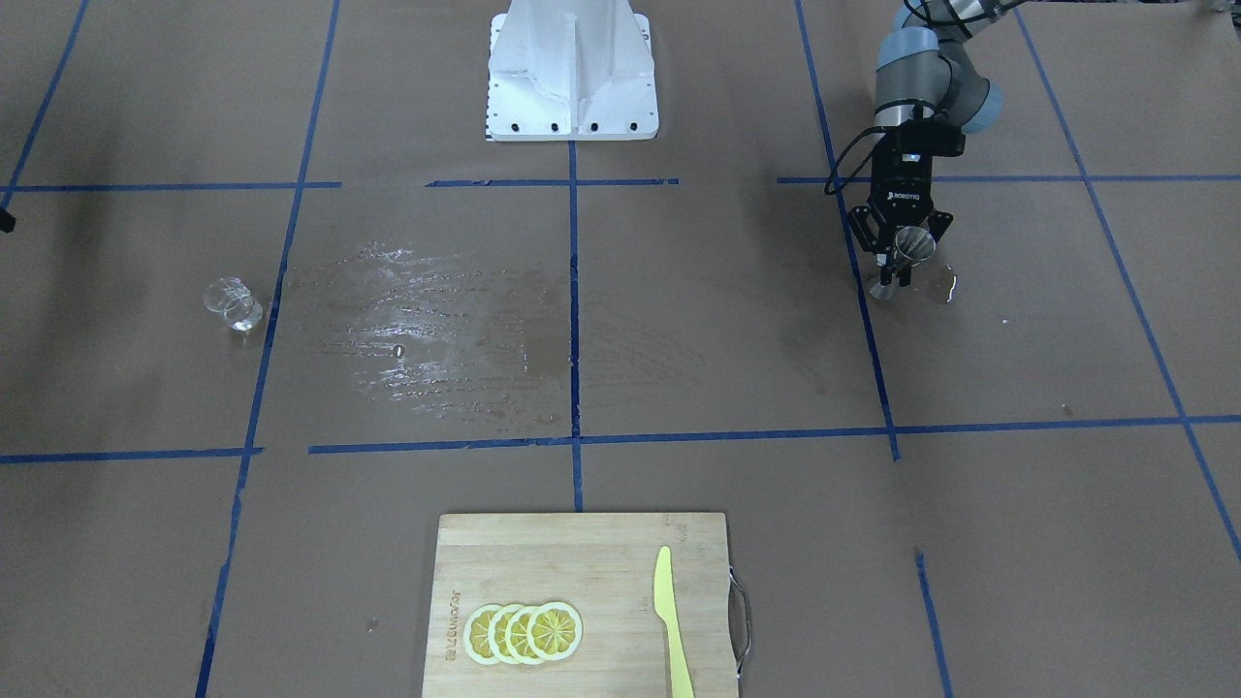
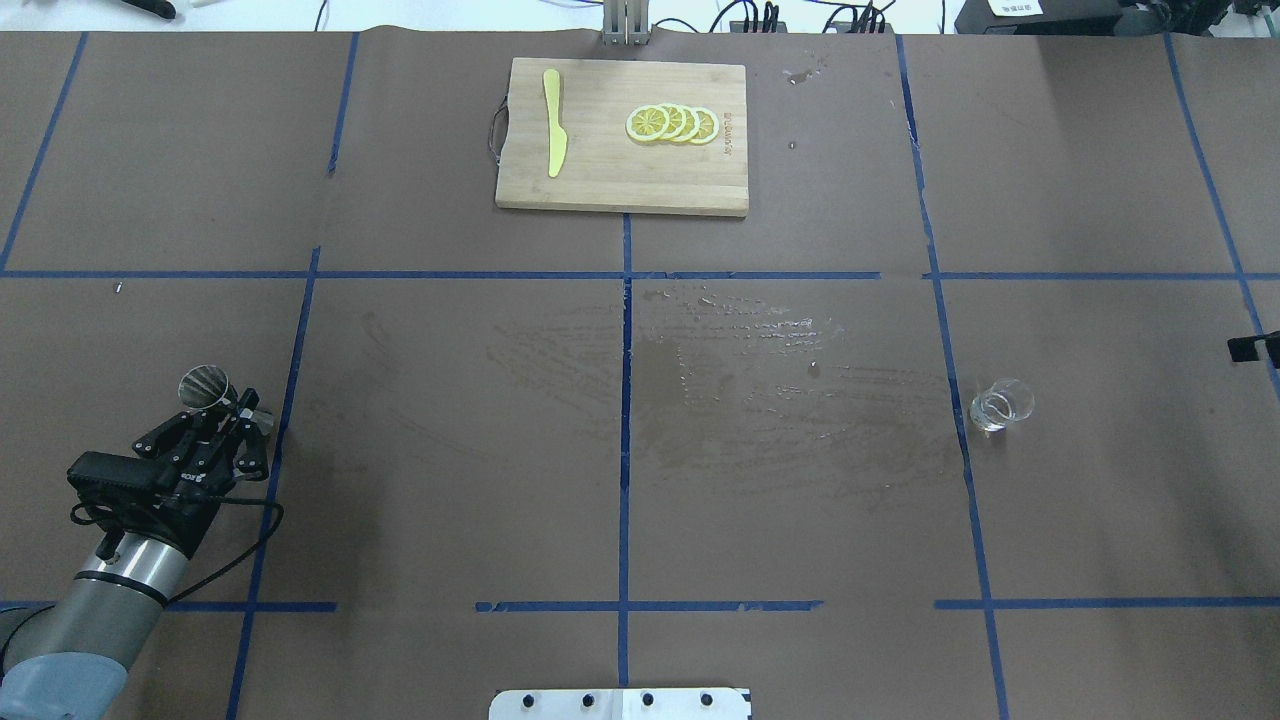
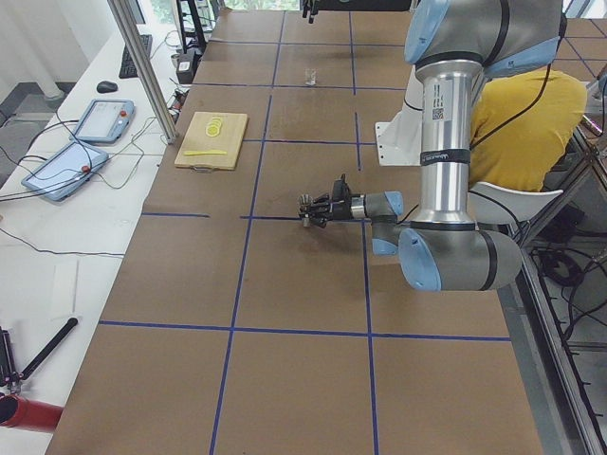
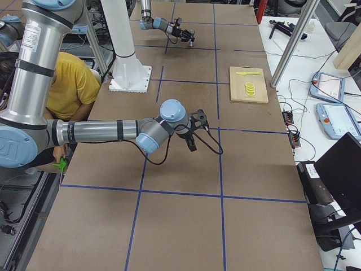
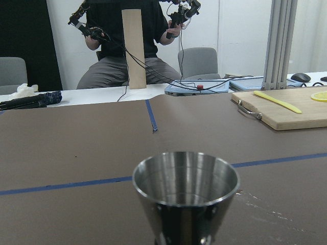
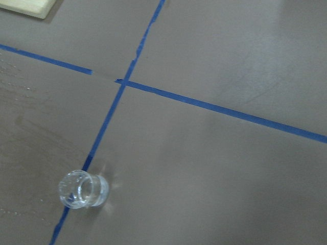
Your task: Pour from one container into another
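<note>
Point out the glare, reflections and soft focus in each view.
Exterior front-facing view: light glares white off the wet patch, and the glass cup shows mostly as highlights. Overhead exterior view: the same wet patch looks dull, with only faint sparkle. Left wrist view: the steel jigger looms close, its rim shiny and reflective. Right wrist view: the glass cup looks slightly soft.

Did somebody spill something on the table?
It looks that way. A big, shiny wet patch spreads across the middle of the table, between the glass cup and the steel cup in the left gripper. A small puddle glints beside the steel cup too.
</note>
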### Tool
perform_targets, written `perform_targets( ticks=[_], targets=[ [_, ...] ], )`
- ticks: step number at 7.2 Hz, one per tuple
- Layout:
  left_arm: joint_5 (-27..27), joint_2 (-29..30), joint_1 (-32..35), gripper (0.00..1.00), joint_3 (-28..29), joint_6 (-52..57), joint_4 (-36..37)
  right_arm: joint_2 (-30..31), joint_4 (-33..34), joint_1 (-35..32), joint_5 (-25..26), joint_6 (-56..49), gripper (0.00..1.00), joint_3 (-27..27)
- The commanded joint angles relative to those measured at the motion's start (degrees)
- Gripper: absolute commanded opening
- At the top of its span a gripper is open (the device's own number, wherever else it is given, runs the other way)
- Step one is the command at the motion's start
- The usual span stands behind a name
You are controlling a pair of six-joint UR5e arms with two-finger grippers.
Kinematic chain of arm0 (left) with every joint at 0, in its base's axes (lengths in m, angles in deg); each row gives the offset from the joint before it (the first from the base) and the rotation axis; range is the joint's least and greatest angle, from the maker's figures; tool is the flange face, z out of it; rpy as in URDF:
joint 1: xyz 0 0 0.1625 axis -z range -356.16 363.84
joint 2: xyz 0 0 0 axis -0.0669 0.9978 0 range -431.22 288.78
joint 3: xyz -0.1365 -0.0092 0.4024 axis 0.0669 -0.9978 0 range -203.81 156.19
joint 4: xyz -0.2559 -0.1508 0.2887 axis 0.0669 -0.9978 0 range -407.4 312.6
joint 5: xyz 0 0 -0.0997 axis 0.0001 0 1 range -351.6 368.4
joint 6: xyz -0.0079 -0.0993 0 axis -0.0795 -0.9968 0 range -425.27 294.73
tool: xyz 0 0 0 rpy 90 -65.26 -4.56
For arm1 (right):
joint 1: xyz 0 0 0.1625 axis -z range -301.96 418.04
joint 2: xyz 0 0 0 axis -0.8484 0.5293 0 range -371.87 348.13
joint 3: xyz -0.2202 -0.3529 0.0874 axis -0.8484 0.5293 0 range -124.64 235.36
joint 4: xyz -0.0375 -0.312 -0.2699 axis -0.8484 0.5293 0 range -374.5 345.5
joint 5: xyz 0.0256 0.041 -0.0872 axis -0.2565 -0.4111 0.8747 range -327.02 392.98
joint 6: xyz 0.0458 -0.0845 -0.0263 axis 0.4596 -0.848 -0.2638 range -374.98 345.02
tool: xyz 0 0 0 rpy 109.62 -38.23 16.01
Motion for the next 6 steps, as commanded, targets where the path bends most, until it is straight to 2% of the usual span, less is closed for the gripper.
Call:
perform_targets(
  ticks=[1, 2, 4, 6],
  targets=[
    [2.0, 0.3, 0.9, 0.0, 0.0, 0.7, -2.8, 0.8, -10.5, 16.6, 16.5, 11.3, 1.0, -0.3],
    [2.7, 0.3, 0.9, 0.0, 0.0, 2.0, -4.2, 0.8, -10.5, 23.1, 25.4, 14.5, 1.0, -0.9],
    [2.8, 0.6, 2.3, 0.0, -1.6, 8.4, -4.7, 0.9, -10.5, 38.3, 46.5, 21.1, 1.0, -3.2],
    [4.3, 0.5, 3.9, 0.0, -3.0, 8.4, -5.4, 2.0, -10.4, 47.8, 59.6, 26.3, 1.0, -3.3]
  ],
)
